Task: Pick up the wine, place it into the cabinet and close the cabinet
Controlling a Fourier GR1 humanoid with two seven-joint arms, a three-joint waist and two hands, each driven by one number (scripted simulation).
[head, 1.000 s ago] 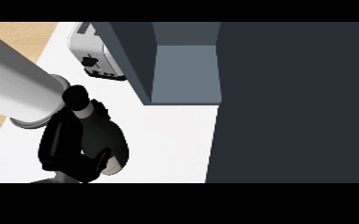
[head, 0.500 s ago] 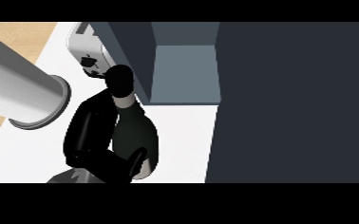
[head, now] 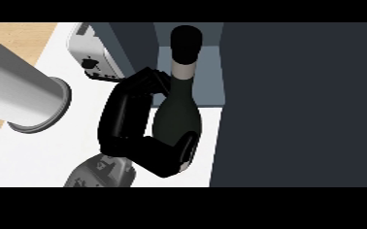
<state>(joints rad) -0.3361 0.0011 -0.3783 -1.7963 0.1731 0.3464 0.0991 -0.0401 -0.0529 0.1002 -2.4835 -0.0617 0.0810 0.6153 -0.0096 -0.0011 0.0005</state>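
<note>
The wine bottle (head: 176, 111) is dark green with a pale band under its black top, and its neck points up the view. My left hand (head: 129, 121) is shut on it: fingers (head: 147, 81) curl round the far side and the thumb (head: 183, 150) wraps the near side of its body. The bottle's top overlaps the cabinet's (head: 206, 80) open grey-blue inside. The large dark panel (head: 294, 106) on the right is the cabinet's door. My right hand does not show.
A silver toaster (head: 93, 58) stands on the white counter (head: 64, 145) just left of the cabinet, behind my fingers. My grey left forearm (head: 28, 97) shows at the lower left, behind the hand. A wood-coloured strip (head: 25, 36) shows at the upper left.
My left hand has moved to the right and up the view with the bottle. The bottle's neck and top now stand in front of the cabinet's opening.
</note>
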